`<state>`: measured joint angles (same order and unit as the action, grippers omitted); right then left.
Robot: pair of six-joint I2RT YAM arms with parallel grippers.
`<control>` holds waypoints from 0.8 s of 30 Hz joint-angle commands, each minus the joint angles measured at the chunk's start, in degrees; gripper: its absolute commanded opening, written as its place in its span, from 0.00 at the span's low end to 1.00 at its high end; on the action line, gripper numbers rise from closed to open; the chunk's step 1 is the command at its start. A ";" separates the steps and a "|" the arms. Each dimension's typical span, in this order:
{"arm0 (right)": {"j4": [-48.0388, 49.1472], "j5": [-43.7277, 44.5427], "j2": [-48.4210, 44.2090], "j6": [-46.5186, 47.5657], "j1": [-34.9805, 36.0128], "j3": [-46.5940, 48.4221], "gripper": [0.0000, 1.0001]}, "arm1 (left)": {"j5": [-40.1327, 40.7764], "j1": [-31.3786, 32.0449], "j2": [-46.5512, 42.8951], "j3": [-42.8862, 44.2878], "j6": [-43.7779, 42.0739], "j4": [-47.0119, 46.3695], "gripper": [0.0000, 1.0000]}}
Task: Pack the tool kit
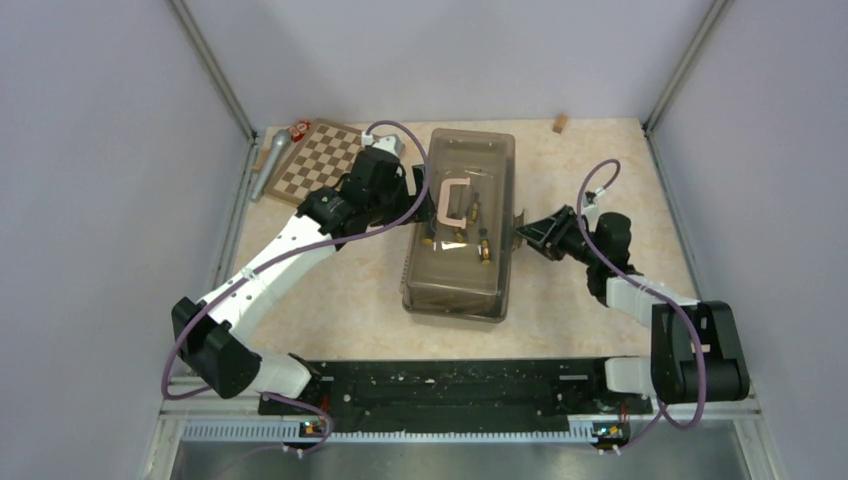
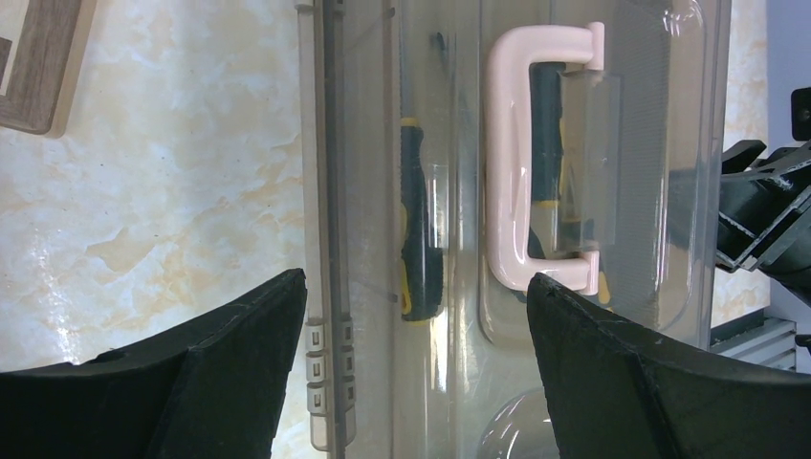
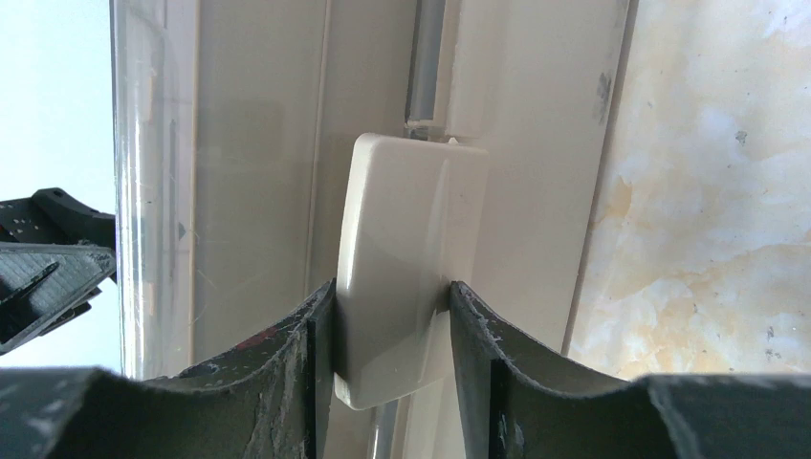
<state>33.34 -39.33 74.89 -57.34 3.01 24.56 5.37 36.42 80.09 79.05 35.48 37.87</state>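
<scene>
Top view: rectangular translucent grey-brown toolbox [image 1: 460, 225] sat centre frame, lid shut, on marbled beige surface [image 1: 340, 300]; pale pink handle [image 1: 452, 203] on lid.
Left wrist: left tool [image 2: 416, 282] spread wide over lid; yellow-black screwdriver [image 2: 419, 220] showed through plastic.
Right wrist: right tool [image 3: 392, 296] pinched smooth cream latch [image 3: 406, 239].

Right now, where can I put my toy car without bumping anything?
Bare marble table lies between the translucent grey-brown plastic toolbox and the near black rail, and in the far right corner beyond the right gripper, except a small brown block. The far left is crowded: brown-and-cream chessboard, silver microphone, left gripper.
</scene>
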 commanded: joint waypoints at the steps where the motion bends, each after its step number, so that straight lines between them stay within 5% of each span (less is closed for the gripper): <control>1: 0.92 -3.49 -2.89 1.00 2.15 3.93 0.42 | -0.44 -0.11 -1.10 0.35 -0.10 -2.79 0.89; 24: 3.35 -3.05 -3.63 -3.05 6.08 6.21 0.49 | -0.10 -0.12 -0.20 2.33 -0.70 -1.72 0.89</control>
<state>29.47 -37.15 73.12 -57.19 5.72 26.41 5.34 36.42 80.14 79.07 35.16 37.63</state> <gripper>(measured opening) 0.497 0.896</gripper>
